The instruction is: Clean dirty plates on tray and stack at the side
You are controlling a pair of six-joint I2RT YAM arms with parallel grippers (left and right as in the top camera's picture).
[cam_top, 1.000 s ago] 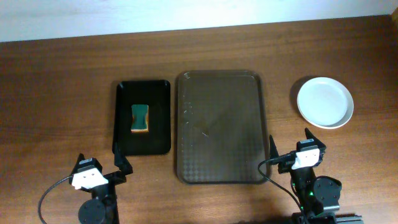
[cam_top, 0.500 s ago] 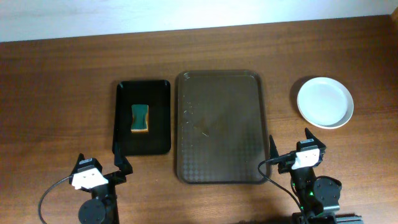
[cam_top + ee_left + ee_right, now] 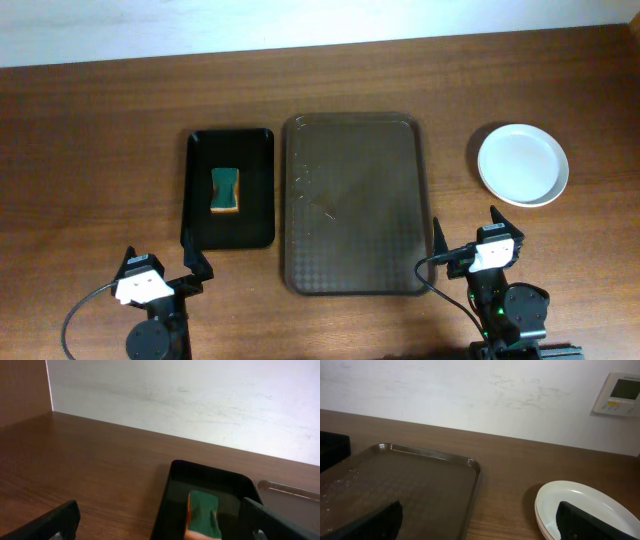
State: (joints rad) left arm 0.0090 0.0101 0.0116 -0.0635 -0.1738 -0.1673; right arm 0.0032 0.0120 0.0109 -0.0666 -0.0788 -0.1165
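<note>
Plates [image 3: 523,164] sit stacked on the table [image 3: 100,120], ahead of the right gripper and a little to its right, exactly as a second ago; nothing has shifted. The left gripper [image 3: 163,262] has its jaws spread wide and holds nothing. Just ahead of it the black tray [image 3: 255,200] holds a green sponge [image 3: 227,190]. The brown tray [image 3: 355,200] lies between the arms, with small glistening specks on it. The right gripper [image 3: 466,232] is likewise wide apart and holds nothing
</note>
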